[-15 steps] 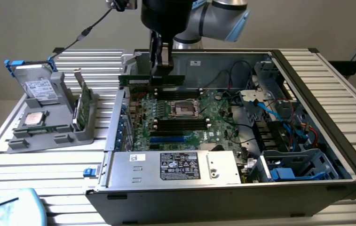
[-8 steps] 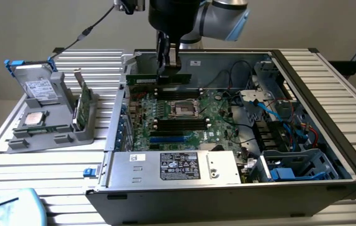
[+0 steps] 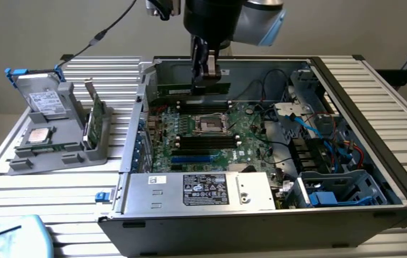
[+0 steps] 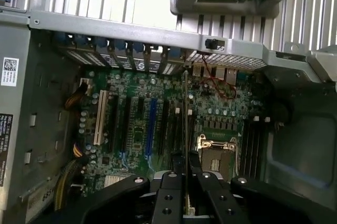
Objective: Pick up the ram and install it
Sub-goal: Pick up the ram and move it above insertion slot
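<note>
**Item 1. My hand** [image 3: 208, 79]: clamped on the ram [image 4: 185, 113]. One finger [image 4: 167, 199] sits on each flat face, and the board stands on edge between them. The grip is a little off the middle, toward the exterior view's right.

**Item 2. The ram:** held inside the open computer case [image 3: 375, 102], toward its far wall, directly under my wrist. The long axis runs level, from the exterior view's left to its right. In the wrist view it shows edge-on as a thin line reaching away from my fingers.

**Item 3. Memory slots** [image 3: 197, 106]: a black bank just below the ram, on the far side of the processor socket [image 3: 207, 124]. They run the same way as the stick, so the stick and the slots look parallel. I judge that the fit depends on this alignment, with the lower edge over one slot. I cannot tell whether that edge touches a slot or hangs just clear of it.

**Item 4. Second slot bank** [image 3: 205, 142]: on the near side of the socket, well apart from the ram.

**Item 5. Motherboard** [image 3: 250, 134]: lies flat on the case floor and carries the socket and both banks.

**Item 6. Grey holder** [image 3: 74, 156]: stands on the slatted surface [image 3: 52, 188] outside the case, at the exterior view's left, well apart from my hand. It holds a labelled drive [image 3: 45, 101], a square silver chip [image 3: 38, 134] and an upright green board [image 3: 95, 115].
</note>
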Robot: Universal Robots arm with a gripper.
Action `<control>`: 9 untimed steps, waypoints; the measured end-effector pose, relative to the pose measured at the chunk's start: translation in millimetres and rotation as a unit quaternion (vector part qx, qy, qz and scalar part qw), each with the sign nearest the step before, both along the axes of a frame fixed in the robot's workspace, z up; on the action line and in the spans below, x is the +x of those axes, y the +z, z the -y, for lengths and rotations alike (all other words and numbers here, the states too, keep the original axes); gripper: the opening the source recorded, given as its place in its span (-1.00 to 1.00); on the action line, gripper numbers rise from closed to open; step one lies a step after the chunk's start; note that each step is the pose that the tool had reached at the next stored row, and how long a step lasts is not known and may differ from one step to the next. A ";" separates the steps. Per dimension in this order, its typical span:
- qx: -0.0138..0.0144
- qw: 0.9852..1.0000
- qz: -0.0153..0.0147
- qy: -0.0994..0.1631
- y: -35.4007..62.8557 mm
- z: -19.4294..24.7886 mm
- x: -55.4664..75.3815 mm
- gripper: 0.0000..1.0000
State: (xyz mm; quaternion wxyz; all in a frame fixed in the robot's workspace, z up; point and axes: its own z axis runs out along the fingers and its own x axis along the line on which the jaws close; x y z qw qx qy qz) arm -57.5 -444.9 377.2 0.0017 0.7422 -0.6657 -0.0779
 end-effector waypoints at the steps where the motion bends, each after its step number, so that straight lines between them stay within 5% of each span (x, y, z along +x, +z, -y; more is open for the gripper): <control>1: 0.001 1.000 0.001 0.000 -0.2 0.0 2.4 -0.71; 4: 0.004 1.000 0.002 0.000 -0.6 0.0 10.1 -0.71; 9: 0.004 1.000 0.009 -0.002 -2.9 0.0 19.5 -0.71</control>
